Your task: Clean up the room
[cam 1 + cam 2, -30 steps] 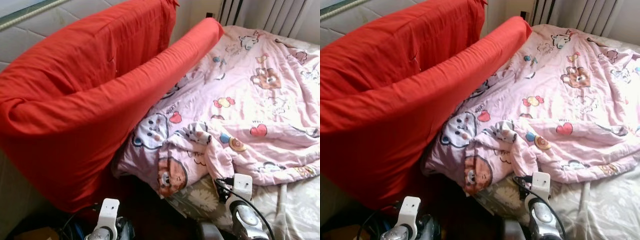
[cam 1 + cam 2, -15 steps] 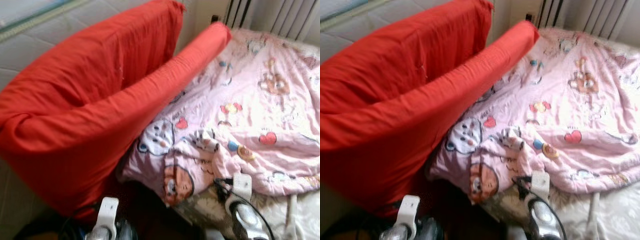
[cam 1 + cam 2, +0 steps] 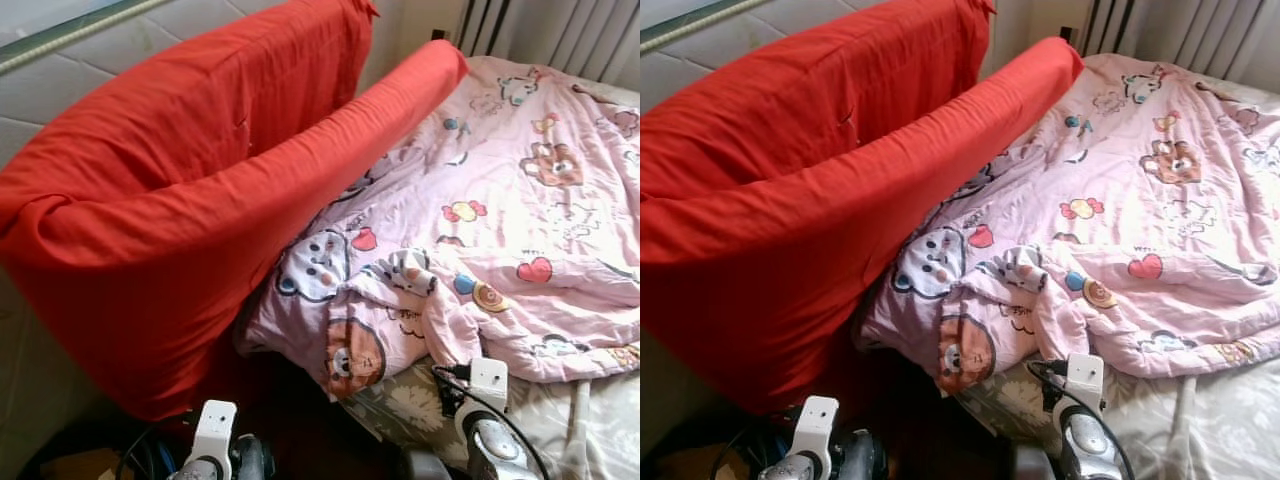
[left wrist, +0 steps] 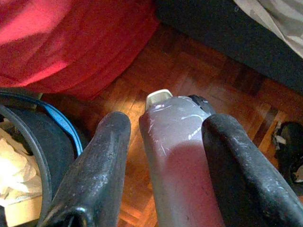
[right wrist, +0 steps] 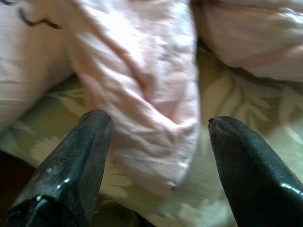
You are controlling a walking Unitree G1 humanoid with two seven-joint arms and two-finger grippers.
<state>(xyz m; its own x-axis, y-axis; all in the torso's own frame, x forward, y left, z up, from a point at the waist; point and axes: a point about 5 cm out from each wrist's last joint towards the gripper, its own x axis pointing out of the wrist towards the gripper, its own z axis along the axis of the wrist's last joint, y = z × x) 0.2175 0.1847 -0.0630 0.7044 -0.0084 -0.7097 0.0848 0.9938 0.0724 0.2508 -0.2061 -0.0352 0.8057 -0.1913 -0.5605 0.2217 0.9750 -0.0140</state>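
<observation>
My left gripper [image 4: 168, 124] is open and empty, held low over the wooden floor [image 4: 222, 80] beside the bed. My right gripper [image 5: 162, 123] stands open just above a folded corner of the pink cartoon blanket [image 5: 142, 94], where it lies on the floral sheet [image 5: 246, 99]. The blanket [image 3: 520, 200] lies rumpled across the bed, its near corner bunched at the bed's edge. Both wrists show low in the eye views, the left arm [image 3: 213, 440] and the right arm [image 3: 487, 400].
One big folded red cushion leans against the padded headboard [image 3: 60, 70] on the left, one end resting on the blanket. A dark bin with a blue rim [image 4: 61, 132], holding white paper, sits on the floor by the left gripper. A radiator [image 3: 570, 30] stands behind the bed.
The whole picture has shifted slightly, so the camera moved. The cushion, the blanket and both arms keep their places relative to each other.
</observation>
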